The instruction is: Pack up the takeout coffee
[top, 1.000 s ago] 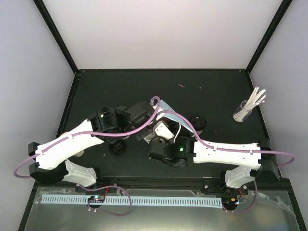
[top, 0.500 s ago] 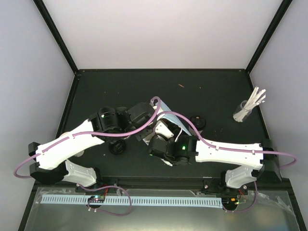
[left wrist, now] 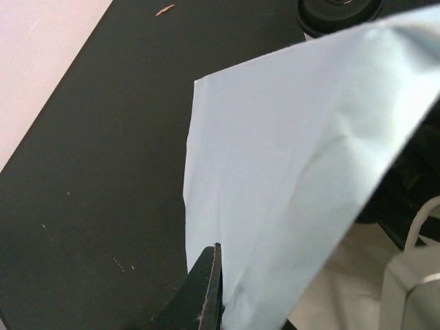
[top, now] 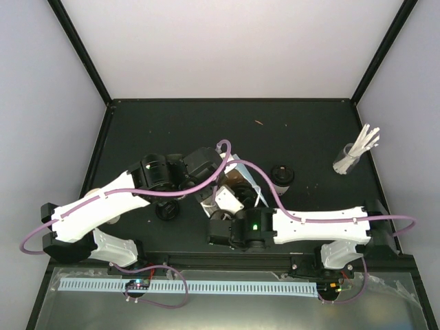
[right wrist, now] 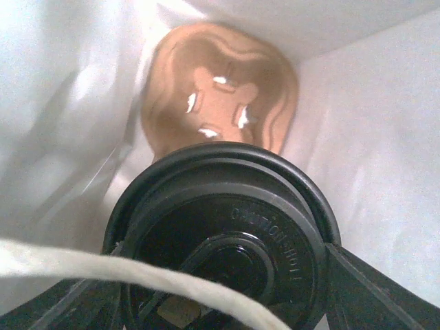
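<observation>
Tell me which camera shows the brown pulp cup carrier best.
Right wrist: the carrier lies inside the paper bag, a moulded hole visible beyond the lidded cup. The top view gives only a small brown patch in the bag's mouth; the left wrist shows just the bag's outside.

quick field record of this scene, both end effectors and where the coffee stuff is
left end effector: shut on an edge of the light-blue paper bag
right end effector: inside the bag, clamped on a black-lidded paper cup
carrier: brown moulded-pulp cup carrier at the bag's bottom, below that cup
on table: second black-lidded cup right of the bag; clear glass of white sticks far right
</observation>
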